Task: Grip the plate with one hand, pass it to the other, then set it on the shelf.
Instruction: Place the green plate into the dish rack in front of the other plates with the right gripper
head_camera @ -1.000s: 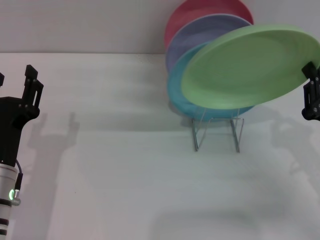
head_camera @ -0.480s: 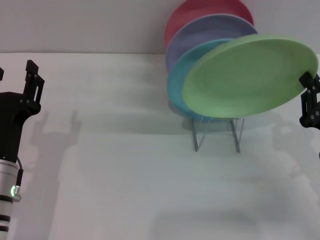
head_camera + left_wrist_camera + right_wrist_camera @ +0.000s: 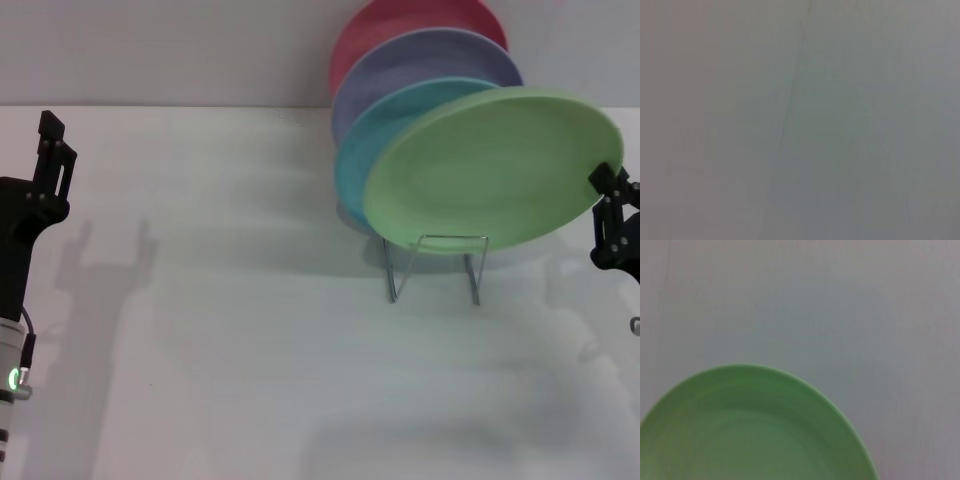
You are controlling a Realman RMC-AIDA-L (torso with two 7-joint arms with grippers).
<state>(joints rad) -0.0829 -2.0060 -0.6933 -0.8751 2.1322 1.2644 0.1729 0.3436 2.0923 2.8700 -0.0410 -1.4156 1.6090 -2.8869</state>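
Left pincer [image 3: 35, 165] at the far left edge of the head view, raised above the white worktop [image 3: 230, 330], well apart from everything else; one black finger shows, the other is out of frame, so cannot tell whether its fingers are apart or together. Green light ring on the left arm lower down. Left wrist view shows only plain grey surface.

Centre-right: shelf [image 3: 437, 267], a thin silver wire rack, stands on the worktop. In it, back to front: red plate [image 3: 400, 25], lavender plate [image 3: 420, 60], turquoise plate [image 3: 375, 150], all leaning upright and overlapping. Light green plate [image 3: 490, 170] is the frontmost, tilted, face toward the camera, its lower rim just at the top of the rack's front loop; cannot tell if it rests in a slot.

Right pincer [image 3: 612, 218] at the right edge, clamped on the right rim of the green plate, fingers closed onto the rim. Right wrist view shows the green plate [image 3: 750, 430] filling the near part of the picture with bare worktop [image 3: 840, 300] beyond
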